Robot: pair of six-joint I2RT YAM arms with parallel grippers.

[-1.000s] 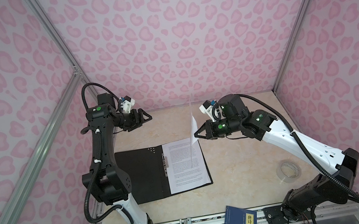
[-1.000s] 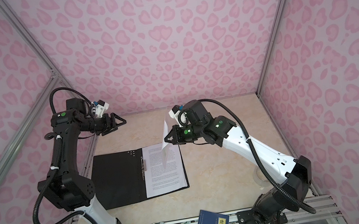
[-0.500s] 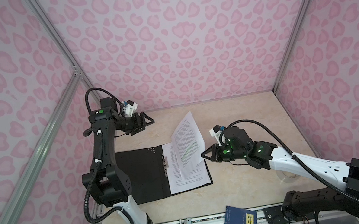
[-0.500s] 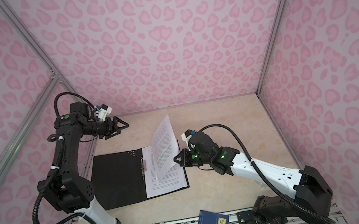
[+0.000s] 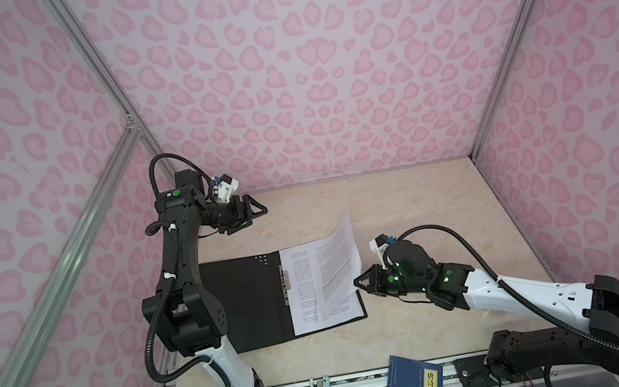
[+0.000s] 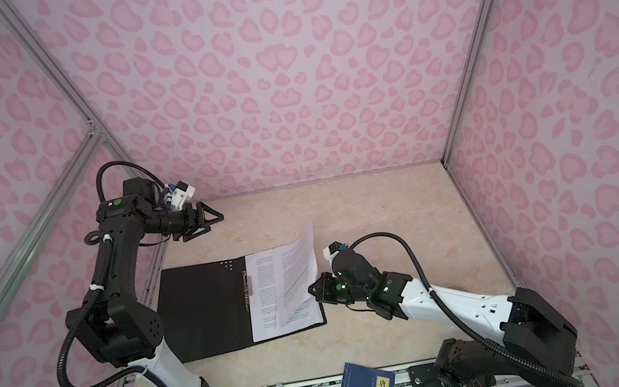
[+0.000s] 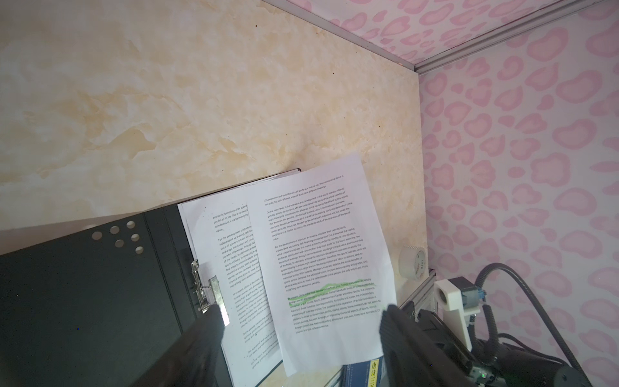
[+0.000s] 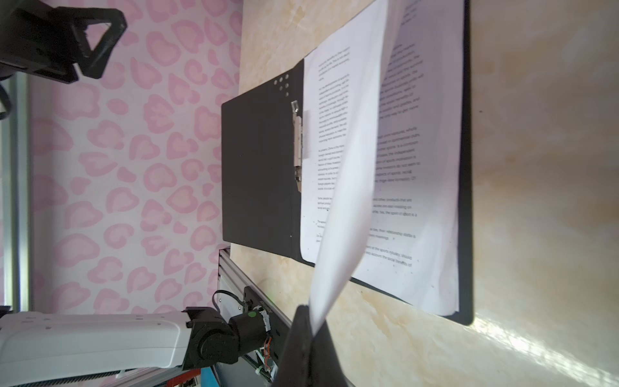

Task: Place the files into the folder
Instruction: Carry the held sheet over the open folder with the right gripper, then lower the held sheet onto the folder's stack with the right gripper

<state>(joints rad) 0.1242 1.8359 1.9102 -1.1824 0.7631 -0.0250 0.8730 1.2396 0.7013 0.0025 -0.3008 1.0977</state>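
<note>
A white printed sheet [image 5: 334, 270] leans tilted over the open black folder [image 5: 248, 297]. One corner is pinched in the right hand [image 5: 357, 282], whose fingers are pressed together on the paper. Half a second earlier the sheet stood steeper and higher; now it slants low across the other sheets [image 5: 299, 284], which lie flat in the folder's right half. The folder lies toward the front left of the surface [image 5: 406, 204]. The left hand [image 5: 259, 216] stays spread above the far left corner, holding nothing. A blue book [image 5: 412, 386] lies at the front edge.
</note>
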